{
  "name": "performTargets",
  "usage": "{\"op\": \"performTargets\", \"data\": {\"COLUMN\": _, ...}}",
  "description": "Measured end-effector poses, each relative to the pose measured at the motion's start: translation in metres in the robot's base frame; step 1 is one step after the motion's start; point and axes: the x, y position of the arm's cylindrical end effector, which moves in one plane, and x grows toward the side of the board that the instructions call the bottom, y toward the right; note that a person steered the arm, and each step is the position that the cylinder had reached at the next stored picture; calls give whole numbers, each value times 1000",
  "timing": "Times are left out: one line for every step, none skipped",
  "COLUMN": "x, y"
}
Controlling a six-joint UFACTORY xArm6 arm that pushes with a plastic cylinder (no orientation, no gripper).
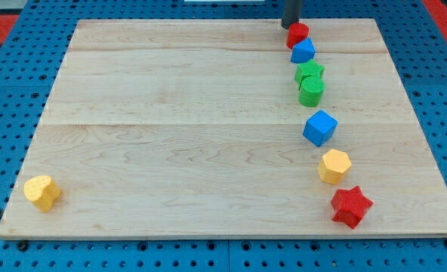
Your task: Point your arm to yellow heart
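The yellow heart [42,192] lies near the board's bottom left corner, alone. My tip [290,26] is at the view's top, right of centre, just above and touching or nearly touching a small red block [297,33]. The tip is far from the yellow heart, across the whole board.
A column of blocks runs down the right side: a blue block [303,51], a green star-like block [309,72], a green cylinder [311,91], a blue cube [320,128], a yellow hexagon [334,166], a red star [351,206]. The wooden board [178,136] lies on a blue pegboard.
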Motion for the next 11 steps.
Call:
{"op": "performTargets", "data": {"x": 0, "y": 8}}
{"op": "performTargets", "data": {"x": 0, "y": 21}}
{"op": "performTargets", "data": {"x": -16, "y": -1}}
{"op": "performTargets", "data": {"x": -15, "y": -79}}
{"op": "performTargets", "data": {"x": 10, "y": -127}}
{"op": "performTargets", "data": {"x": 106, "y": -124}}
{"op": "performTargets", "data": {"x": 226, "y": -122}}
{"op": "performTargets", "data": {"x": 324, "y": -133}}
{"op": "performTargets", "data": {"x": 410, "y": -156}}
{"op": "performTargets", "data": {"x": 411, "y": -184}}
{"op": "performTargets", "data": {"x": 411, "y": -292}}
